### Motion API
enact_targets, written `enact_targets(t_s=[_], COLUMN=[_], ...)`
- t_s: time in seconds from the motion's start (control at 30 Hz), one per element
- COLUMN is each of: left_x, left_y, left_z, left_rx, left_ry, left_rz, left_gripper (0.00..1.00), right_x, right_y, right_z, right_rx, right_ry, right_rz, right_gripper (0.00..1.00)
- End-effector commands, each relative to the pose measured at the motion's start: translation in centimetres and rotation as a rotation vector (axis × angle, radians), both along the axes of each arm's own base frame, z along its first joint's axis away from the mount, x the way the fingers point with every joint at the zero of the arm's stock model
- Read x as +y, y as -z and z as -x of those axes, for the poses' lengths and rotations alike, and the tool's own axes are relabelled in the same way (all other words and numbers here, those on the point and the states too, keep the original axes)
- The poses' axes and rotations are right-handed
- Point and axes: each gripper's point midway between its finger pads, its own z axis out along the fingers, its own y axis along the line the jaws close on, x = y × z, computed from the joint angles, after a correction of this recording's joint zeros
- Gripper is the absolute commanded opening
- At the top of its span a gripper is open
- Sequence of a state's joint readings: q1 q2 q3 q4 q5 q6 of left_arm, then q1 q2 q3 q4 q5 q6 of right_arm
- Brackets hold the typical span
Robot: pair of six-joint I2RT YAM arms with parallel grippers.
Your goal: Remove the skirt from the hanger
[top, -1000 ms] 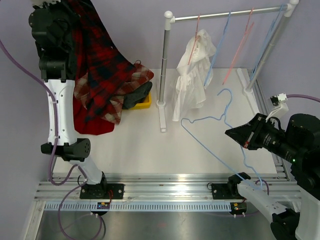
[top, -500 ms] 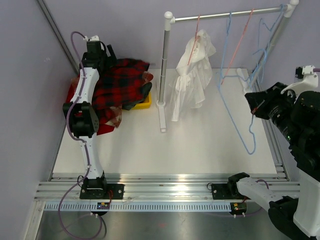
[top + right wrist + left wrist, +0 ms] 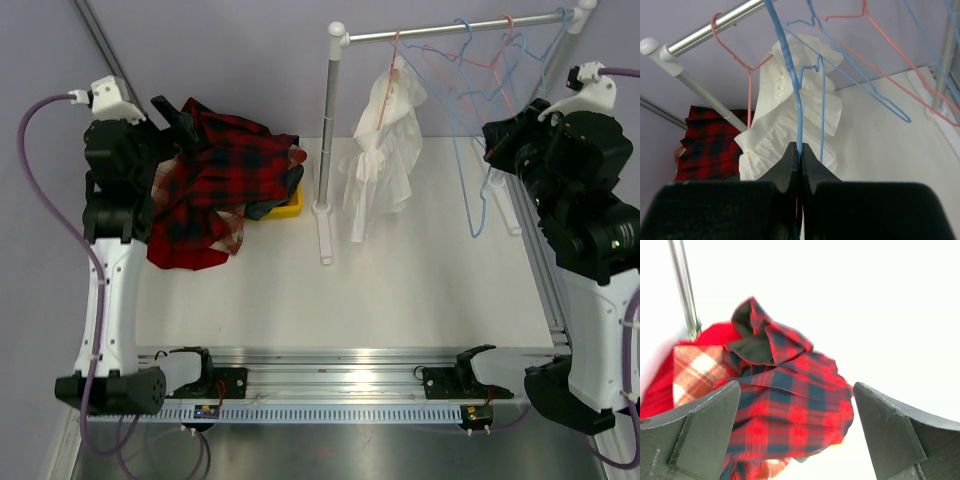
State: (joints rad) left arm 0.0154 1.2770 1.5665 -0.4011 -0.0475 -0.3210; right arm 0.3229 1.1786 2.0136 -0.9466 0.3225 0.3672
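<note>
A red plaid skirt [image 3: 225, 170] lies crumpled in a heap at the table's back left, over a yellow bin [image 3: 291, 205]. My left gripper [image 3: 178, 115] hovers well above it, open and holding nothing. In the left wrist view the plaid skirt [image 3: 785, 390] fills the space below the open left gripper [image 3: 795, 432]. My right gripper [image 3: 493, 150] is shut on the wire of a bare blue hanger [image 3: 478, 205] up by the rail. In the right wrist view the right gripper [image 3: 799, 149] pinches the blue hanger [image 3: 796, 100]. A white skirt [image 3: 385, 150] hangs on a pink hanger [image 3: 749, 85].
A rack with a metal rail [image 3: 450, 28] and white posts [image 3: 325, 130] stands at the back. Several empty pink and blue hangers [image 3: 505, 50] dangle from it. Red and plaid cloth [image 3: 190, 245] spills from the heap onto the table. A purple wall is behind.
My left gripper opened and let go of the plaid skirt, which dropped onto the heap. My right arm carried the blue hanger from the front right up to the rail.
</note>
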Motion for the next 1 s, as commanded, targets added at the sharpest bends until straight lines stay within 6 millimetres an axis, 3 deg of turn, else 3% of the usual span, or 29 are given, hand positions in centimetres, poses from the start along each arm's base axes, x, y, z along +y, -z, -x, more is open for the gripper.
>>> enact_targets(t_s=[0.0, 0.03, 0.1, 0.13, 0.2, 0.23, 0.27, 0.33, 0.37, 0.43, 0.53, 0.67, 0.7, 0.77, 0.8, 0.97], left_x=[-0.6, -0.7, -0.8, -0.9, -1.5, -1.5, -1.6, -1.7, -1.9, -1.8, -1.5, -1.7, -1.9, -2.1, -2.2, -2.4], left_y=[4.1, 6.0, 6.4, 8.4, 8.3, 10.0, 10.1, 10.2, 11.1, 11.3, 12.4, 13.1, 13.6, 13.9, 14.0, 14.3], left_z=[1.4, 2.2, 4.2, 4.8, 6.6, 7.2, 7.7, 9.1, 9.5, 10.6, 11.5, 12.0, 12.0, 11.9, 11.9, 11.7], left_rx=[0.059, 0.091, 0.08, 0.116, 0.086, 0.114, 0.109, 0.093, 0.112, 0.109, 0.128, 0.125, 0.131, 0.13, 0.135, 0.143], left_ry=[0.037, 0.04, 0.04, 0.04, 0.066, 0.066, 0.07, 0.078, 0.086, 0.088, 0.078, 0.094, 0.105, 0.113, 0.116, 0.126], left_rz=[0.0, 0.004, 0.015, 0.02, 0.032, 0.037, 0.037, 0.039, 0.038, 0.022, -0.006, -0.008, -0.004, 0.007, 0.008, 0.023], left_gripper=[0.99, 0.99, 0.99, 0.99, 0.99, 0.99, 0.99, 0.99, 0.99, 0.99, 0.99, 0.99, 0.99, 0.99, 0.99, 0.99], right_x=[3.7, 4.1, 5.4, 5.5, 6.2, 6.4, 7.2, 7.5, 8.1, 8.0, 8.0, 6.6, 6.5, 5.5, 5.3, 4.1], right_y=[-3.8, -4.5, -4.5, -5.1, -4.6, -5.1, -4.2, -4.6, -3.5, -3.5, -1.2, 1.2, 3.3, 2.9, 4.2, 5.5], right_z=[-2.5, -2.7, -4.7, -5.1, -7.5, -8.0, -9.9, -11.1, -12.8, -14.0, -16.6, -17.4, -17.8, -17.1, -17.2, -16.2], right_rx=[-0.126, -0.144, -0.145, -0.16, -0.151, -0.167, -0.144, -0.155, -0.129, -0.135, -0.09, -0.051, -0.012, -0.038, -0.013, 0.026], right_ry=[-0.149, -0.168, -0.2, -0.202, -0.2, -0.203, -0.208, -0.208, -0.208, -0.188, -0.151, -0.073, -0.064, -0.028, -0.02, 0.017], right_rz=[-0.052, -0.06, -0.062, -0.056, -0.046, -0.039, -0.029, -0.02, -0.008, 0.009, 0.049, 0.101, 0.127, 0.137, 0.158, 0.196], right_gripper=[0.0, 0.0, 0.0, 0.0, 0.0, 0.0, 0.0, 0.0, 0.0, 0.0, 0.0, 0.0, 0.0, 0.0, 0.0, 0.0])
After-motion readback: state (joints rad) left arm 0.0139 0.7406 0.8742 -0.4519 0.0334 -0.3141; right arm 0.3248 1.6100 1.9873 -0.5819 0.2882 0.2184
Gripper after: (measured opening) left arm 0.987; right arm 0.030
